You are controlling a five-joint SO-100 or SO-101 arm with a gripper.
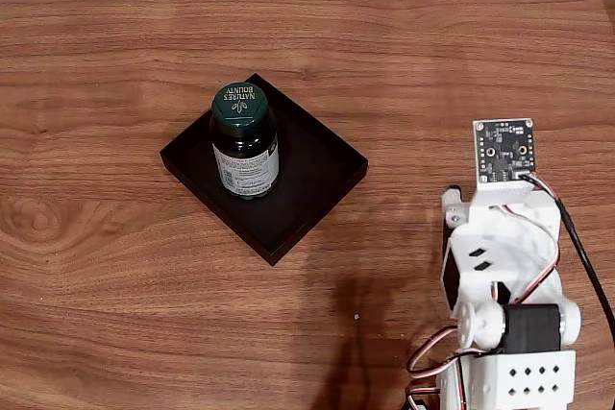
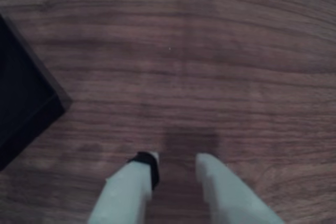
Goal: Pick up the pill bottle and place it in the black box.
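The pill bottle [image 1: 244, 141] has a dark green cap and a pale label. It stands upright inside the black box [image 1: 317, 170], toward the box's far left side in the fixed view. The white arm [image 1: 504, 285] is folded at the lower right of that view, well apart from the box. In the wrist view my gripper [image 2: 177, 163] points down at bare wood, slightly open, with nothing between its white fingers [image 2: 131, 187]. A corner of the black box [image 2: 26, 103] shows at the left edge of the wrist view.
The wooden table [image 1: 432, 64] spreads wide around the box, with its curved far edge along the top of the fixed view. A black cable [image 1: 581, 256] runs down the arm's right side.
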